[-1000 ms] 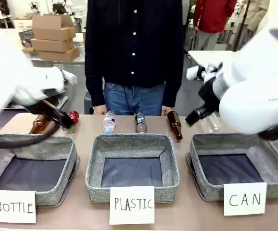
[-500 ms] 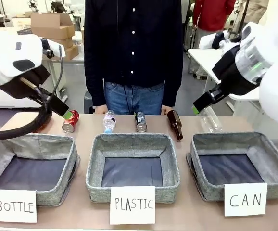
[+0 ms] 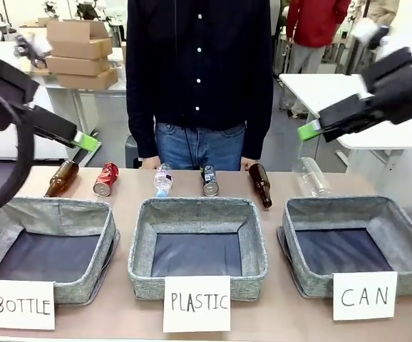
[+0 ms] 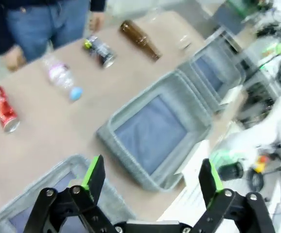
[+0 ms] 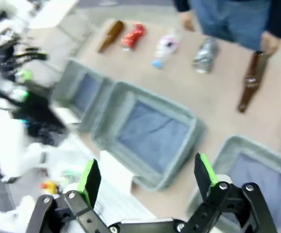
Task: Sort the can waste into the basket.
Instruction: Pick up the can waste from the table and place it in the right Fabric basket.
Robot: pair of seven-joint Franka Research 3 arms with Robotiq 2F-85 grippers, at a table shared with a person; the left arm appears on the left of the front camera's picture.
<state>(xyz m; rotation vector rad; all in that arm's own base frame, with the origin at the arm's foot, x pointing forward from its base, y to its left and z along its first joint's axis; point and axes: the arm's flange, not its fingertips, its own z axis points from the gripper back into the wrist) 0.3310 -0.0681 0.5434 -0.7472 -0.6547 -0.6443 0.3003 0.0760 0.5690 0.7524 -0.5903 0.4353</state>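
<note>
A dented red can [image 3: 106, 179] [image 4: 3, 108] [image 5: 133, 35] lies on the far strip of the table, left of centre. The dark can [image 3: 209, 181] [image 4: 99, 49] [image 5: 205, 55] with silver ends lies in the middle, in front of the person. At the front right stands the grey basket [image 3: 356, 207] [image 5: 237, 145] signed "CAN", with nothing in it. My left gripper [image 3: 85, 141] [image 4: 151, 174] hangs open in the air above the table's left end. High over the right side, my right gripper [image 3: 309, 130] [image 5: 146, 175] is open too. Neither holds anything.
Two brown glass bottles [image 3: 62, 178] [image 3: 260, 185] and two clear plastic bottles [image 3: 162, 179] [image 3: 311, 177] lie in the same far row. Baskets signed "PLASTIC" [image 3: 197, 208] and "BOTTLE" [image 3: 45, 210] stand at the front. A person [image 3: 199, 78] stands at the far edge.
Both arms have risen away from the table. The left gripper lifted up off the spot beside the red can; the right gripper climbed and swung outward to the right.
</note>
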